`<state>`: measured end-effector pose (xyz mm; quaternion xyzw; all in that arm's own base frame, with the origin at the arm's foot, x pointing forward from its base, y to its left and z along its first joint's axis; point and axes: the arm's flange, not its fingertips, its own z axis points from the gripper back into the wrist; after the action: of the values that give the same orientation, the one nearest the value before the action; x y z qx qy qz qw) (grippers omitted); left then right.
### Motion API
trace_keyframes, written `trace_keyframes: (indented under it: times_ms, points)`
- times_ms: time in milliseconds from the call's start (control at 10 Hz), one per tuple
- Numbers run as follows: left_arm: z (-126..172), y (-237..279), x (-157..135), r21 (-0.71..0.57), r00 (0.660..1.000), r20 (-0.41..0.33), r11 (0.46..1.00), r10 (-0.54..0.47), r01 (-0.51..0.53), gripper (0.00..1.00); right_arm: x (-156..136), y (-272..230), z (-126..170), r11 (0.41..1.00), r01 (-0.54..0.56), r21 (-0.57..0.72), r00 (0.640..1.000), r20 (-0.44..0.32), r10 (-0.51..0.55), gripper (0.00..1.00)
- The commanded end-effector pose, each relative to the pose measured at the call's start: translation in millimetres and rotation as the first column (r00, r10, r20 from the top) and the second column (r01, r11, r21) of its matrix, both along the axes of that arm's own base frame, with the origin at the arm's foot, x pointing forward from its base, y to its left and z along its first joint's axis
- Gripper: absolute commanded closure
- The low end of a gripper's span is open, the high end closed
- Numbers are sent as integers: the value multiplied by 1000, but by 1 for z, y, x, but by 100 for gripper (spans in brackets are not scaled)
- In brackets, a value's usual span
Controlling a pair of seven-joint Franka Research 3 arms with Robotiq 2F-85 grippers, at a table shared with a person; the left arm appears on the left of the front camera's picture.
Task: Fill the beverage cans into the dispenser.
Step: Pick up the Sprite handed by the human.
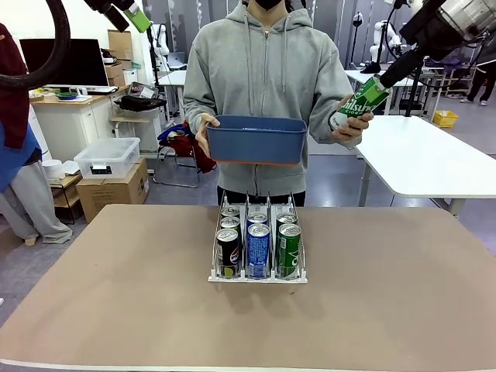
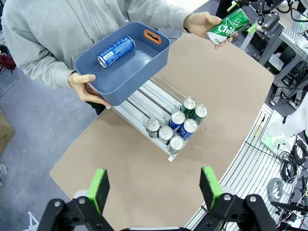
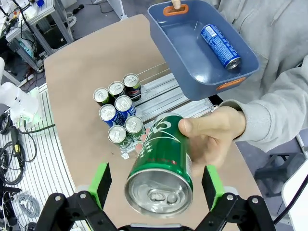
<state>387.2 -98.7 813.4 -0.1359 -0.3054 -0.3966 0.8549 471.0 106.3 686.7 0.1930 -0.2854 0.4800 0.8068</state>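
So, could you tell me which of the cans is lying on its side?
The blue can inside the person's blue tub; those in the dispenser stand upright, and the green can is tilted in a hand.

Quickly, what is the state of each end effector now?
Left end effector: open, holding nothing.
Right end effector: open, its pads either side of the green can that the person's hand holds.

Held green can (image 2: 232, 23), white lettering "Chil" (rest unreadable)
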Motion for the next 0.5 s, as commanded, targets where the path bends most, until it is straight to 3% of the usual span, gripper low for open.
trace_keyframes:
  times_ms: [0, 400]
  points:
    - [-1, 3, -2, -16, 1000, -7, 1000, -11, 11, 0, 4, 0, 0, 999, -31, 20, 1000, -4, 31, 0]
    - [-1, 3, -2, -16, 1000, -7, 1000, -11, 11, 0, 2, 3, -2, 1000, -4, -2, 1000, -4, 4, 0]
